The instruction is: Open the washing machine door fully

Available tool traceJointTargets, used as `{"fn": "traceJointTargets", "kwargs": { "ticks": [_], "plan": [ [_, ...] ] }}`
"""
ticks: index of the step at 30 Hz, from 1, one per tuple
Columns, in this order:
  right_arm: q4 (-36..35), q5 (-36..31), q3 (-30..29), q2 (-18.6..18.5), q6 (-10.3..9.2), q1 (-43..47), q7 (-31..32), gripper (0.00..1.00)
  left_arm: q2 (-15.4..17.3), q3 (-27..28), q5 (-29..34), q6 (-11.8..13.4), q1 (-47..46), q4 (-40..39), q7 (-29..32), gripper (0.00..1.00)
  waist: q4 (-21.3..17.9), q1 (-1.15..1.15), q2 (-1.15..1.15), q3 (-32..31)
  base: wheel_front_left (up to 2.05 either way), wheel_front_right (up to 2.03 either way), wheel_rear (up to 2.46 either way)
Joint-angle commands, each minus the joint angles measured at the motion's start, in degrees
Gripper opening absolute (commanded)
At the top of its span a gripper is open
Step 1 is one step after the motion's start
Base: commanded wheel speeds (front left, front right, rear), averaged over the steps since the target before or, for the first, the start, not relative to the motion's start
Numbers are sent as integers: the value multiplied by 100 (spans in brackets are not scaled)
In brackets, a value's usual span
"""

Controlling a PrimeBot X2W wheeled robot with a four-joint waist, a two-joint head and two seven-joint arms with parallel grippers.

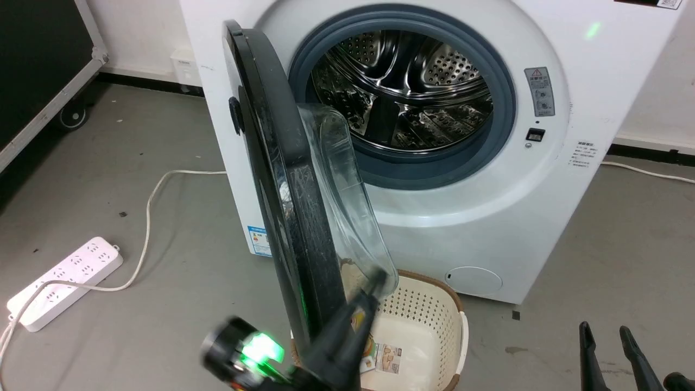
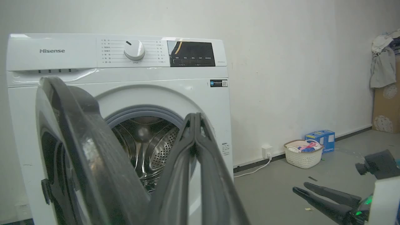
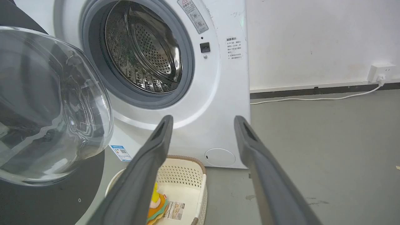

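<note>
black and closed tip to tip on nothing, the left gripper [image 2: 195,117] sits low at the inner face of the washing machine door [image 1: 282,190], beside its glass bowl [image 1: 345,195]; contact cannot be confirmed. the right gripper [image 3: 203,122] hangs apart from the door, jaws spread and empty. the door stands unlatched, roughly square to the front of the washing machine [image 1: 543,217], above a cream basket [image 1: 434,304], with the steel drum [image 1: 402,81] exposed. judged status: partly open; further outward swing is left to do.
</note>
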Motion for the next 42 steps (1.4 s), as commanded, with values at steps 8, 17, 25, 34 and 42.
{"fn": "traceJointTargets", "kwargs": {
  "ticks": [8,17,25,34,42],
  "plan": [
    [84,91,-26,19,6,-110,-26,100,260,-599,-215,-57,302,952,591,0,113,0,0,29,0,0,0],
    [110,112,-39,19,6,-105,-26,100,298,-236,-219,318,287,1526,665,0,344,0,0,64,0,0,0],
    [168,178,-45,19,6,-70,-26,100,378,-179,-258,363,241,1596,653,0,1011,0,0,22,0,0,0],
    [245,176,56,19,6,-146,-26,100,465,-21,-293,521,243,1507,640,0,1832,0,0,15,0,0,0],
    [494,-8,374,19,6,-571,-26,100,536,416,-345,916,334,1308,493,0,1973,0,0,233,0,0,0]
  ]
}}
